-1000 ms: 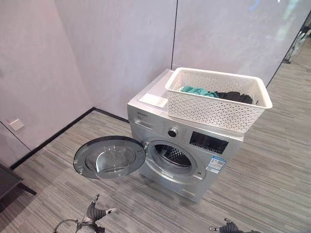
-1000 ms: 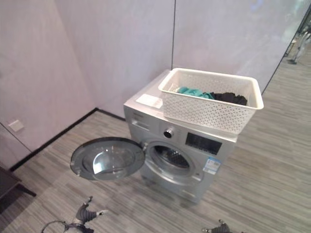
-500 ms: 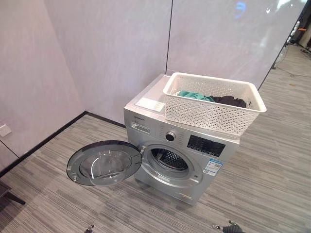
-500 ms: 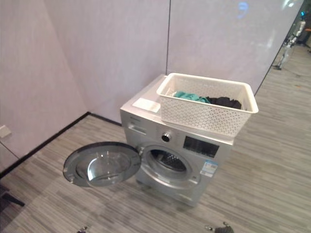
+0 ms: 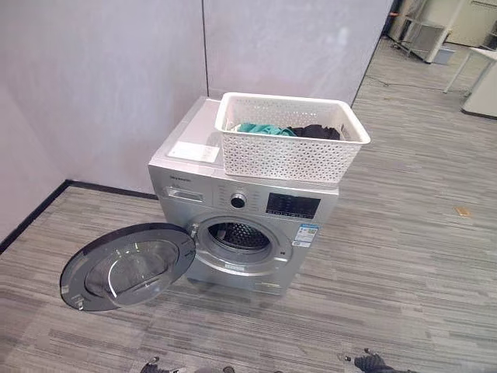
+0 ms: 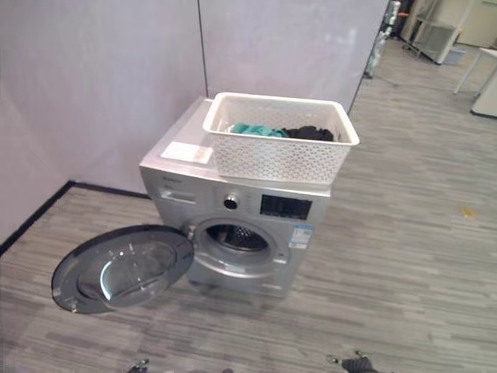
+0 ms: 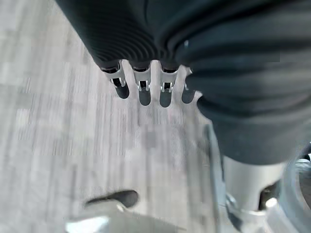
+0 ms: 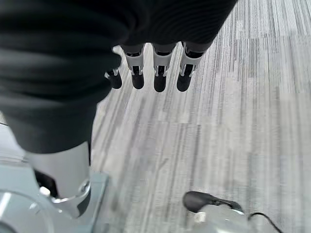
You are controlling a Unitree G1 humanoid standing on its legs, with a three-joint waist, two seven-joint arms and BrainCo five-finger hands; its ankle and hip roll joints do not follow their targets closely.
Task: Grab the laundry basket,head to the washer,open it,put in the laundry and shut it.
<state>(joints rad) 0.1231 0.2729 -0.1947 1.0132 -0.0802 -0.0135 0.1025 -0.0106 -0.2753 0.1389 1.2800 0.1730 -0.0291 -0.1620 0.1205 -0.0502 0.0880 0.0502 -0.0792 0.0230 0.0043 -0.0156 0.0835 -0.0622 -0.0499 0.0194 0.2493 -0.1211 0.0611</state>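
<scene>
A white lattice laundry basket (image 5: 291,155) stands on top of the silver washer (image 5: 186,190), holding teal laundry (image 5: 260,129) and black laundry (image 5: 314,132). The washer's round door (image 5: 128,266) is swung wide open to the left, so the dark drum opening (image 5: 235,235) is exposed. My left hand (image 7: 144,92) hangs over the floor with straight fingers and holds nothing; it also peeks in at the lower edge (image 5: 151,365). My right hand (image 8: 160,77) hangs the same way, open and empty, low on the right (image 5: 371,362). Both hands are well short of the washer.
Grey wall panels (image 5: 116,70) stand behind and to the left of the washer, with a black baseboard (image 5: 31,217) along the floor. Striped grey flooring spreads to the right. White furniture (image 5: 485,78) stands far back right, and a small scrap (image 5: 463,210) lies on the floor.
The camera has moved, so washer and basket now sit further left in the picture. The things themselves have not moved. My hands show lower at the bottom edge.
</scene>
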